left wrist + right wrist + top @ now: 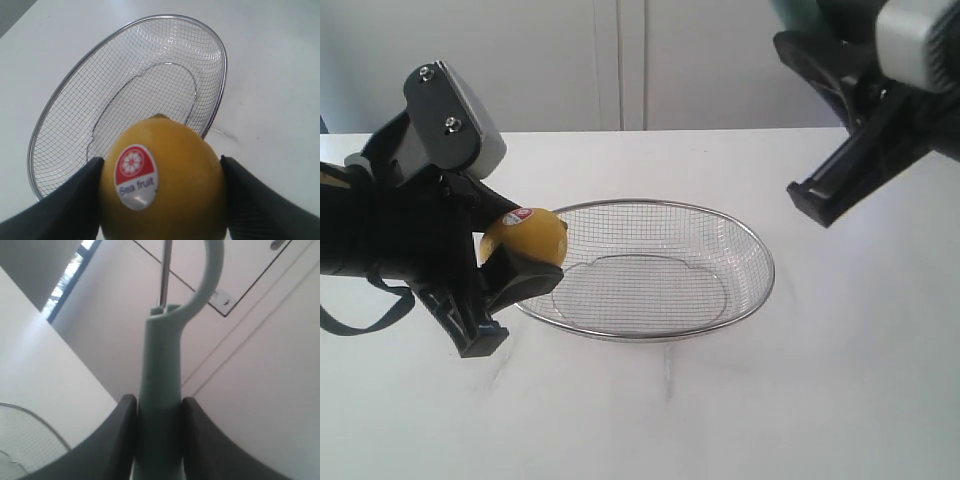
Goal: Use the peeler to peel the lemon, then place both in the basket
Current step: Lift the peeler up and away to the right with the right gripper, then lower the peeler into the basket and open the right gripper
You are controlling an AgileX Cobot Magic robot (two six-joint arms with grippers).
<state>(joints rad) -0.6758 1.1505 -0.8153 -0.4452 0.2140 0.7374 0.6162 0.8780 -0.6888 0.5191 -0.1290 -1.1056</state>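
Silver wire mesh makes the basket (758, 243), a wide and shallow oval with a thick metal rim, and it lies flat on the white surface (820, 400). I take this basket as my mark for all the places.

At the side of the basket where the left arm works, the left end effector (525, 248) is closed on the lemon (530, 235). Its two dark fingers (75, 200) press on opposite sides of the fruit. The lemon hangs just at the rim of the basket on that side, partly in front of the mesh in the exterior view. From the left wrist view the basket (223, 65) spreads out beyond the lemon (170, 190). A small red and white sticker (136, 175) with the words "Sea fruit" faces this camera. The skin that I can see around it is smooth and yellow.

The right end effector (835, 180) is raised high, well apart from the basket, above and beyond its other side. It is closed on the peeler (160, 385). The pale teal handle stands tight between the two dark fingers (120, 435), and the curved head and thin metal blade point away from the wrist, toward the pale wall. A small part of the basket (47, 427) shows far below the peeler in this view.
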